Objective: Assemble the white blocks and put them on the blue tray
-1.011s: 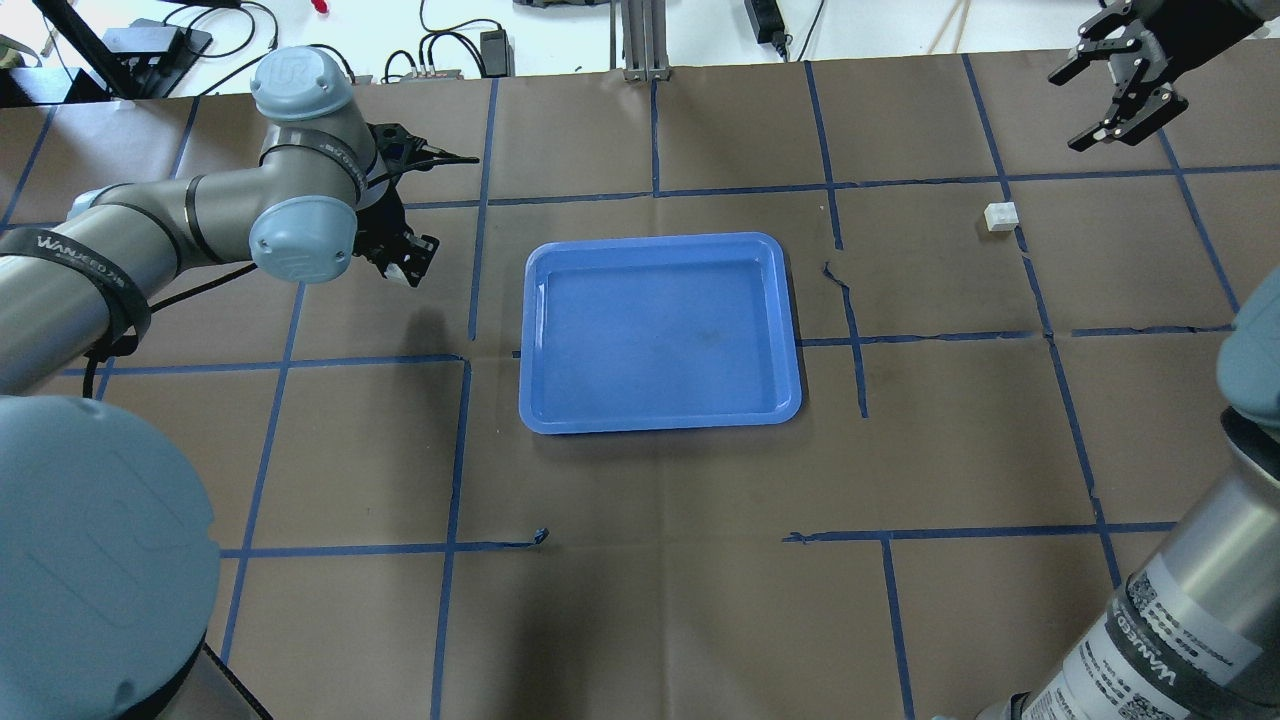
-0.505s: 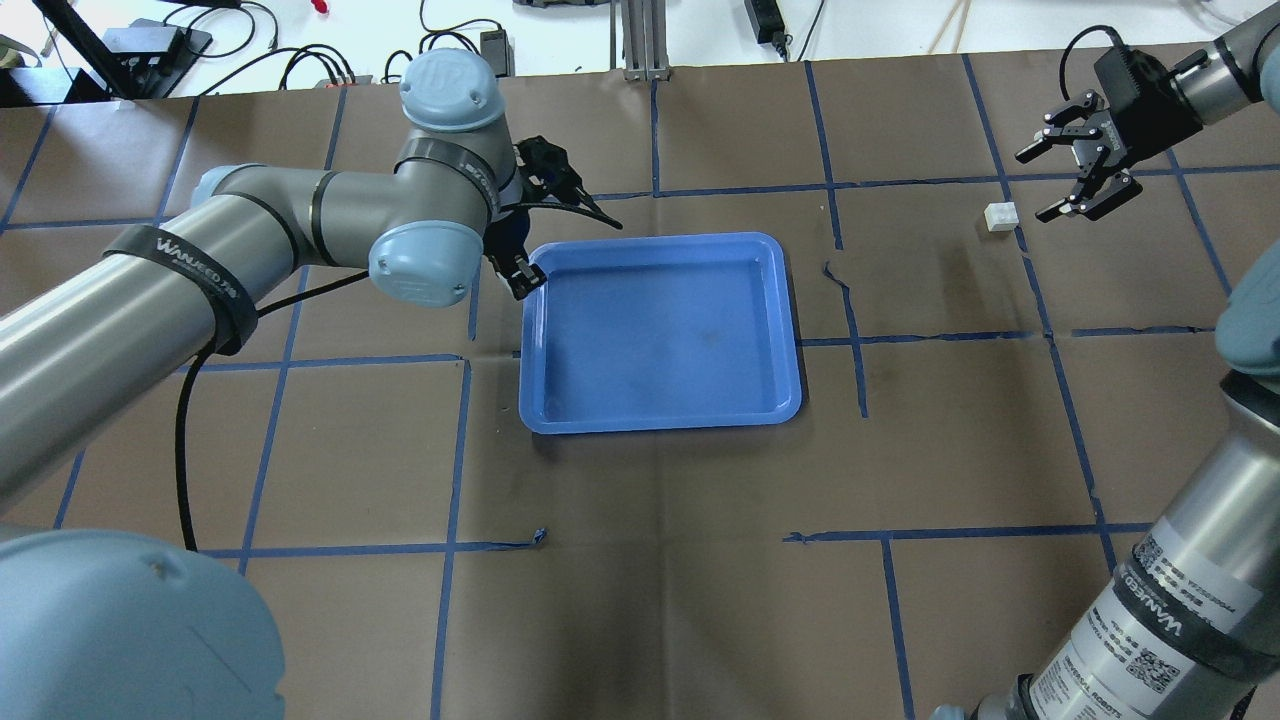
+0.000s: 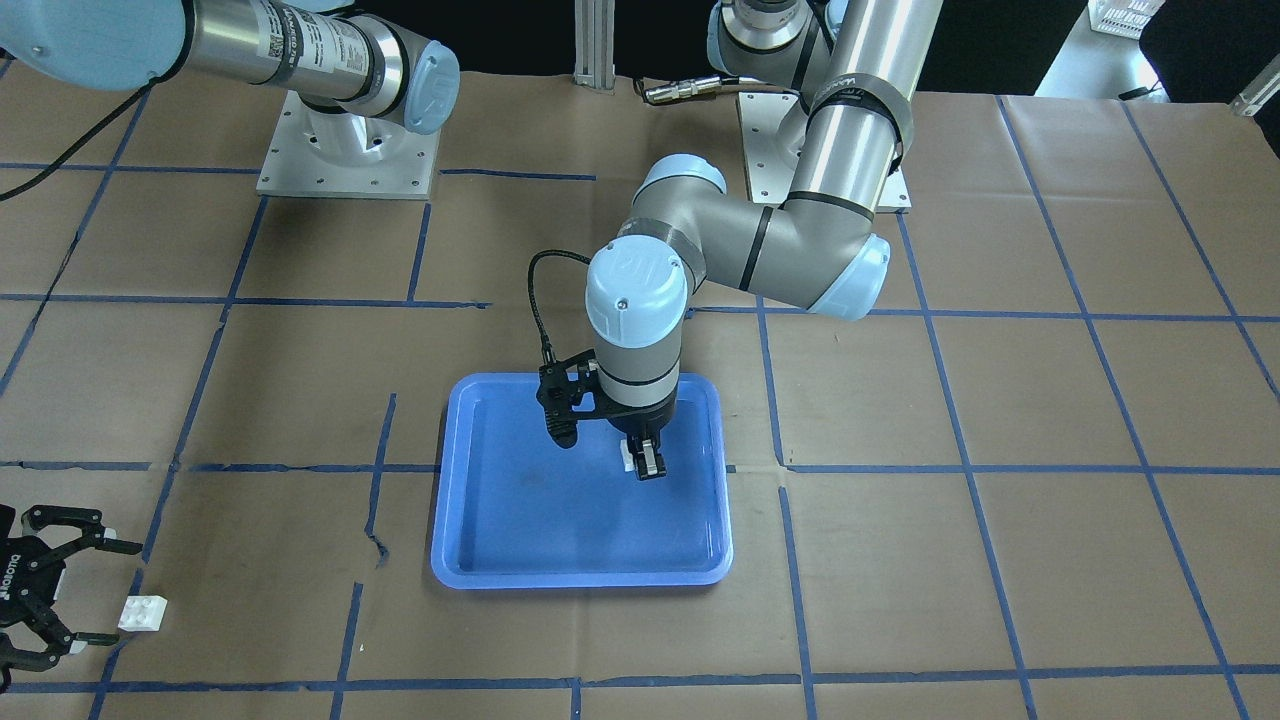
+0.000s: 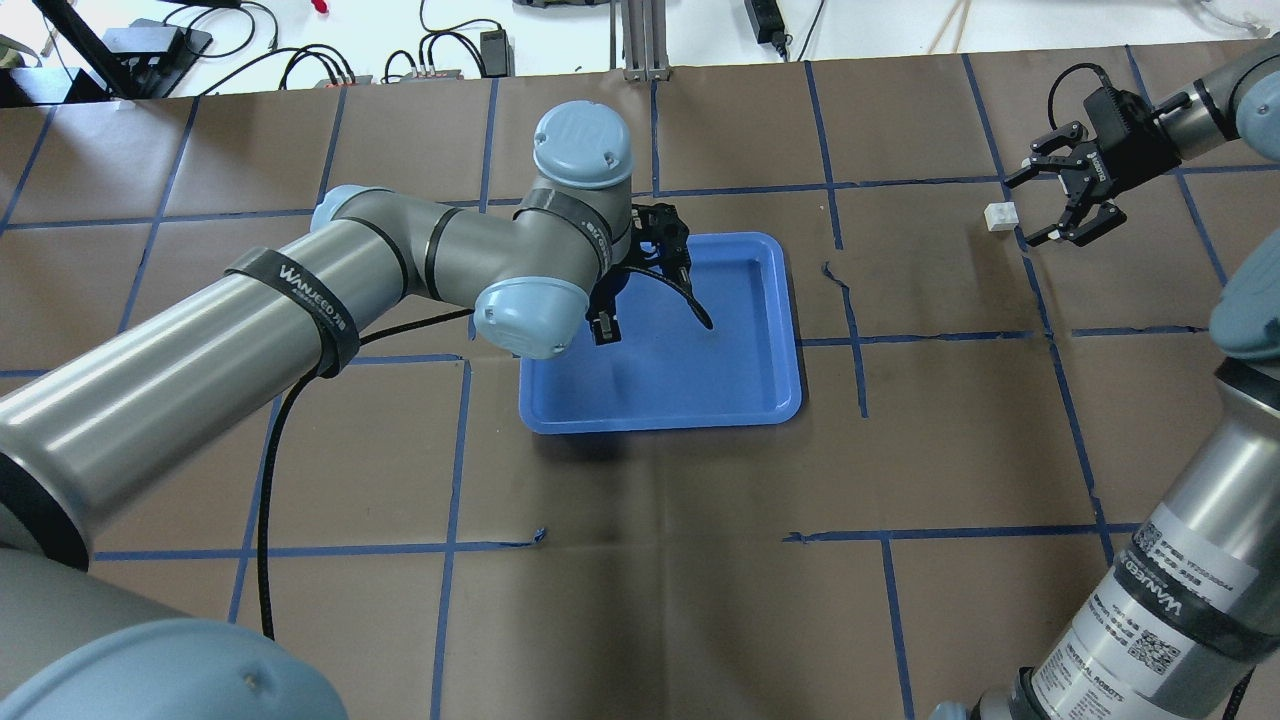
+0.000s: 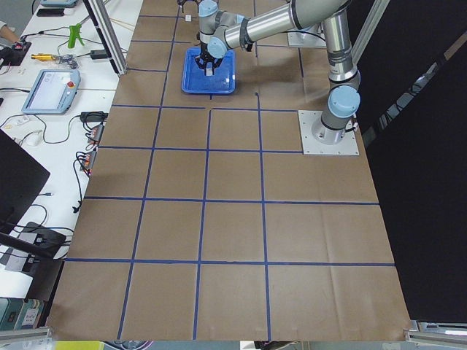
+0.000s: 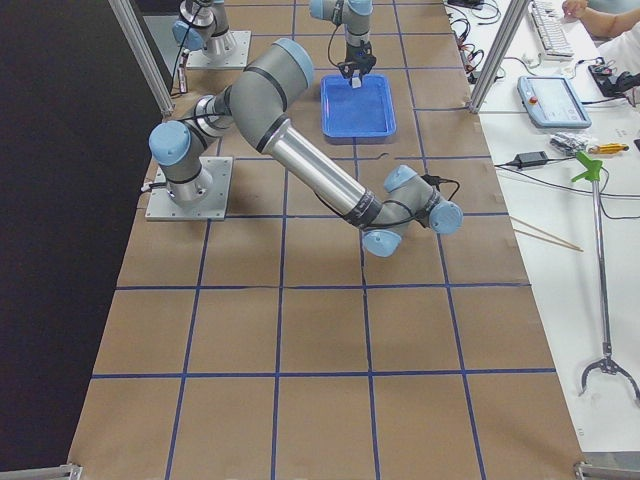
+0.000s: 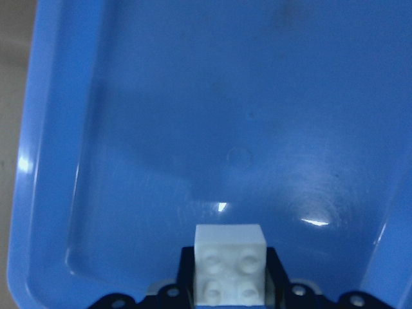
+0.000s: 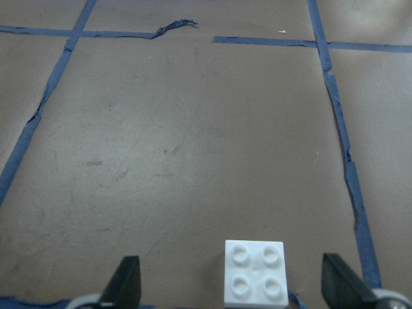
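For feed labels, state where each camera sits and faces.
Front-facing: across the brown paper table, facing the robot; left gripper over large shallow blue plastic tray, right gripper lower left.
Overhead: behind robot, looking forward-down; left arm, right arm.
Exterior left: table's end; left arm nearest.
Exterior right: opposite end; right arm nearest.
Left wrist: looks into tray; gripper holds small white studded plastic brick.
Right wrist: faces table; open jaws flank second white brick.
Shared: front-facing and overhead both show that brick.

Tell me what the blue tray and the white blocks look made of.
The blue tray looks like moulded plastic, glossy: highlights glint on its smooth floor. The white blocks look like hard plastic, smooth and semi-matte, with crisp moulded studs; exact plastic cannot be told.
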Available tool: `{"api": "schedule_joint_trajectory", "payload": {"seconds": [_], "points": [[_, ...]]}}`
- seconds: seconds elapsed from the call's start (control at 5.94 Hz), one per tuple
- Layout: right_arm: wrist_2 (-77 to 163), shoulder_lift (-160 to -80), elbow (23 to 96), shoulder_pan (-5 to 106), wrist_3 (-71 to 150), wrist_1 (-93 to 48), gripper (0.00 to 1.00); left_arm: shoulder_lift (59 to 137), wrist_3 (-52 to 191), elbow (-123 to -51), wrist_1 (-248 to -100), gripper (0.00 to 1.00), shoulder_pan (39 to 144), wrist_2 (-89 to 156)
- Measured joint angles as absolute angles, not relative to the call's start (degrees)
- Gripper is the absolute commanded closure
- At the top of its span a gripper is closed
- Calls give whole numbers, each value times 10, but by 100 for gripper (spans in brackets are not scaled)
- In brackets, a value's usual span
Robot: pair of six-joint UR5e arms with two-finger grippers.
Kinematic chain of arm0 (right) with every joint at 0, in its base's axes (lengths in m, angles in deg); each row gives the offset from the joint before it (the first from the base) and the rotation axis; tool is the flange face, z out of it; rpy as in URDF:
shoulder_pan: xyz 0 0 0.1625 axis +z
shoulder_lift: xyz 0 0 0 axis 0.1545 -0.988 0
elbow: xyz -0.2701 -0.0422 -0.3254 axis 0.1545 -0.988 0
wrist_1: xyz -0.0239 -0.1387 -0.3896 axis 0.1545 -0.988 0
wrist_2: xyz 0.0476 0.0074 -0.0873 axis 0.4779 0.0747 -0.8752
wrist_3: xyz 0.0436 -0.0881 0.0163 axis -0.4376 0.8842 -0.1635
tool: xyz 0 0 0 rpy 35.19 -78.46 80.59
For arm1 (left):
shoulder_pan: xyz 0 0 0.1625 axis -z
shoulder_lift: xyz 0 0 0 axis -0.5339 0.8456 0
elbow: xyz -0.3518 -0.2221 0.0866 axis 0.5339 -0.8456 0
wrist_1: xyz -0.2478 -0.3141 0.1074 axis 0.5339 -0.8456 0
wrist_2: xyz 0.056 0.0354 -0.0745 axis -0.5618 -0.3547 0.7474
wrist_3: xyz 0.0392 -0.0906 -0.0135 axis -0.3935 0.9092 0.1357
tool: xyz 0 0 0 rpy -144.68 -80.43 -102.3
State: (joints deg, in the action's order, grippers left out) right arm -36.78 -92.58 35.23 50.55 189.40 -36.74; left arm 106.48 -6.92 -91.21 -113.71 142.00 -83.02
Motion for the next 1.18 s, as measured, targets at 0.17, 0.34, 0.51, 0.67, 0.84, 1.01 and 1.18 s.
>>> {"api": "schedule_joint_trajectory", "payload": {"seconds": [0.17, 0.34, 0.51, 0.67, 0.84, 1.01, 1.18], "points": [[-367, -921, 352, 505, 1906, -373, 0, 1079, -83, -912, -1131, 100, 1427, -830], [-367, -919, 352, 505, 1909, -375, 4, 1096, -89, -912, -1115, 99, 1430, -829], [-366, -917, 352, 505, 1909, -375, 12, 1109, -89, -912, -1100, 98, 1431, -827], [-366, -917, 352, 505, 1908, -375, 27, 1117, -89, -912, -1094, 97, 1431, -827], [-366, -917, 352, 505, 1907, -375, 37, 1119, -88, -912, -1092, 96, 1435, -826], [-366, -917, 352, 505, 1908, -375, 48, 1118, -87, -912, -1091, 93, 1443, -826], [-366, -917, 351, 505, 1909, -375, 55, 1118, -87, -913, -1091, 46, 1448, -826]]}}
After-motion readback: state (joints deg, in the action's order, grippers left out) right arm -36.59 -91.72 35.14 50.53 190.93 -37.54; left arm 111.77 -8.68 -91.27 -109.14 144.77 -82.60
